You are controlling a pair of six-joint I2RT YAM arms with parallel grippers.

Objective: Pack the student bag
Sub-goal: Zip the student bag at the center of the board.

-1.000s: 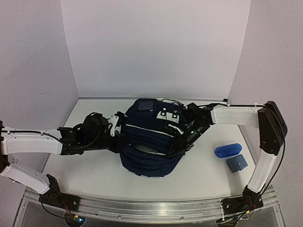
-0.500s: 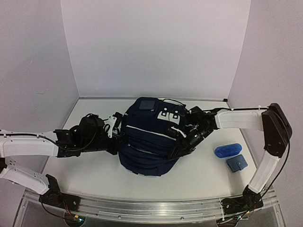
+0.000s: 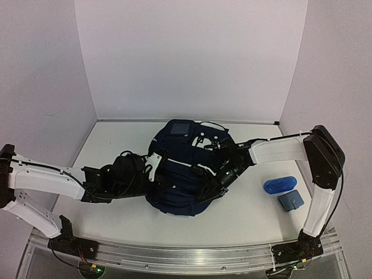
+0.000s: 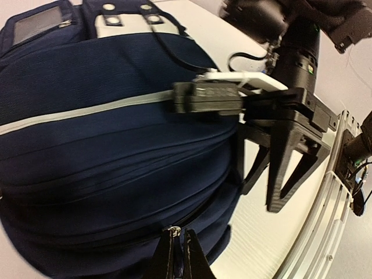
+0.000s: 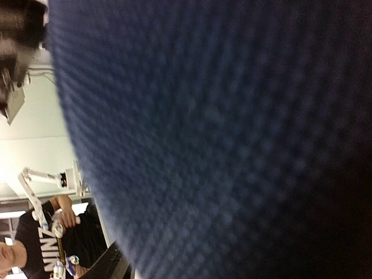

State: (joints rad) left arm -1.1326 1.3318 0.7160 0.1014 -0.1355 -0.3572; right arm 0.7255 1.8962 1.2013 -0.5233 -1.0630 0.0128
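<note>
Pale lilac walls close in a white desk [image 3: 110, 142]. In the middle of it, between the two arms, the big navy blue fabric backpack with white stripes [image 3: 181, 152] lies flat and bulging.

The left pincer [image 4: 176, 260] is nipped almost together, its tips meeting at the small metal zip pull [image 4: 172, 231] on the bag's lower seam. It looks to have hold of that pull, though the grip sits right at the picture's edge. Just to the right, the right pincer [image 4: 261, 196] hangs spread wide and empty beside the bag's bulge, and its own camera is filled with blurred navy cloth.

Further right on the desk, well apart from the bag, sit a glossy blue oval pouch [image 3: 278, 185] and a small grey-blue square case [image 3: 290, 200].

I'd judge the bag soft and floppy, likely to slump or slide when tugged. The zip pull is the place to take hold, with a pinch of fabric beside it to steady the bag.
</note>
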